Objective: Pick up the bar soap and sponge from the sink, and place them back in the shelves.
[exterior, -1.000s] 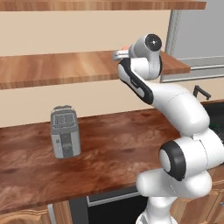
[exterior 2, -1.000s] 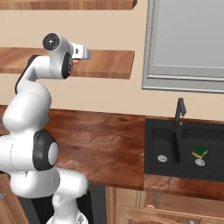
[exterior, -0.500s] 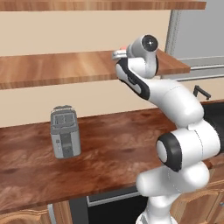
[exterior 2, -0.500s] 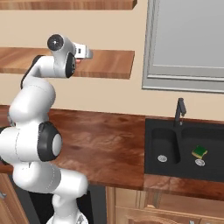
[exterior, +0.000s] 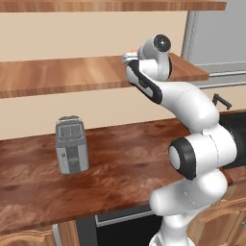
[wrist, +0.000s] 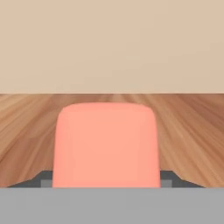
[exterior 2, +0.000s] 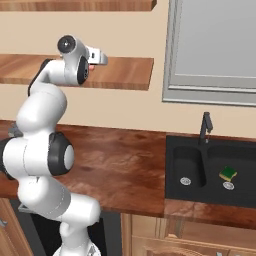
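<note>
Two things have to go back on the shelf, and the first one is on its way. The claw is clamped on the soap, with a dark tip at each side of it. The soap is right above the shelf board, near the wall. I cannot tell if it touches the wood yet.

Next, I think the claw should set the soap down and let go. Then the arm must go to the sink for the sponge, which lies in the big bowl near a drain.

The soap is pink, smooth and rounded. The shelf is brown wood with long lines. The sponge is a small yellow block with a green top.
</note>
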